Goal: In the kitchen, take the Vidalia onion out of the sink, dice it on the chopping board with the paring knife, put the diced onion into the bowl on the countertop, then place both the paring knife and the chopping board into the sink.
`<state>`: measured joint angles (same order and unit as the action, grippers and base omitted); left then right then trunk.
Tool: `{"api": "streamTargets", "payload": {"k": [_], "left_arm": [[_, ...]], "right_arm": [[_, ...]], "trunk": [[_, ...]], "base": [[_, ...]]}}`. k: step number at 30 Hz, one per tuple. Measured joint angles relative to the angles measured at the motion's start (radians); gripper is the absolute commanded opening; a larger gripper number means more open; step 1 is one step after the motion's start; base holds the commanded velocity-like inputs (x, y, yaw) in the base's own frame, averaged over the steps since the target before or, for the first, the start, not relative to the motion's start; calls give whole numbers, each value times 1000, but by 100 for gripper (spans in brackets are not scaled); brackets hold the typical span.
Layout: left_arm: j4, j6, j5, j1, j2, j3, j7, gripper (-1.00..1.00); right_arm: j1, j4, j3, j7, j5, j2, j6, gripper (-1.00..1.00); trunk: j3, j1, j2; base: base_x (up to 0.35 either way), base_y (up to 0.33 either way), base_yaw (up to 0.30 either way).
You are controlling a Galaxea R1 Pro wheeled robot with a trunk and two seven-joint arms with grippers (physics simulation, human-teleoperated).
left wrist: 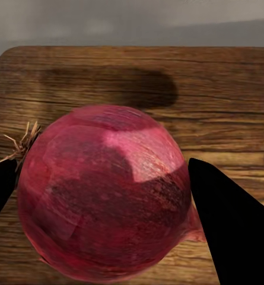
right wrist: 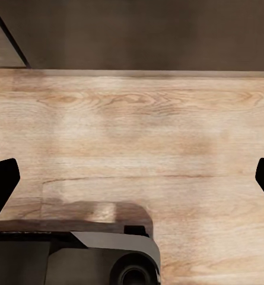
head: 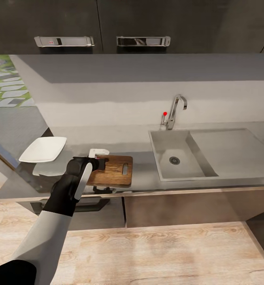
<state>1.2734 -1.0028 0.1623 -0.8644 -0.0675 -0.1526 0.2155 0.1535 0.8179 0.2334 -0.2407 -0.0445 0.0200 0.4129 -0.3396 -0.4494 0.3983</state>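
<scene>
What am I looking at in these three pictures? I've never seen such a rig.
It is a simulated two-armed robot in a kitchen. The head view looks down from its head: its left arm reaches over the countertop to a wooden chopping board, with a white bowl to the left and the sink to the right. The left wrist view looks along the left hand: its two dark fingers sit either side of a red-skinned onion over the board. The right wrist view looks past the open right hand at the wood floor.

Kitchen: sink (head: pixel 175 148), tap (head: pixel 175 109), cabinets (head: pixel 108 23)
</scene>
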Motion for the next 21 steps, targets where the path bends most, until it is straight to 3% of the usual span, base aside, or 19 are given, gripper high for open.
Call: {"api": "streamTargets", "payload": {"k": [5, 9, 12, 21], "left_arm": [[-7, -1, 1, 0, 0, -4, -1, -100], [-28, 1, 8, 0, 0, -82, 0, -100], [-36, -1, 4, 0, 0, -119, 0, -100], [-43, -1, 2, 0, 0, -136, 1, -100]], "right_arm": [[0, 0, 0, 0, 0, 0, 0, 100], [0, 0, 0, 0, 0, 0, 0, 100], [0, 0, 0, 0, 0, 0, -1, 100], [0, 0, 0, 0, 0, 0, 0, 100]], "trunk": [[0, 0, 0], [0, 0, 0], [0, 0, 0], [0, 0, 0]], "base": [[0, 0, 0], [0, 0, 0], [0, 0, 0], [0, 0, 0]]}}
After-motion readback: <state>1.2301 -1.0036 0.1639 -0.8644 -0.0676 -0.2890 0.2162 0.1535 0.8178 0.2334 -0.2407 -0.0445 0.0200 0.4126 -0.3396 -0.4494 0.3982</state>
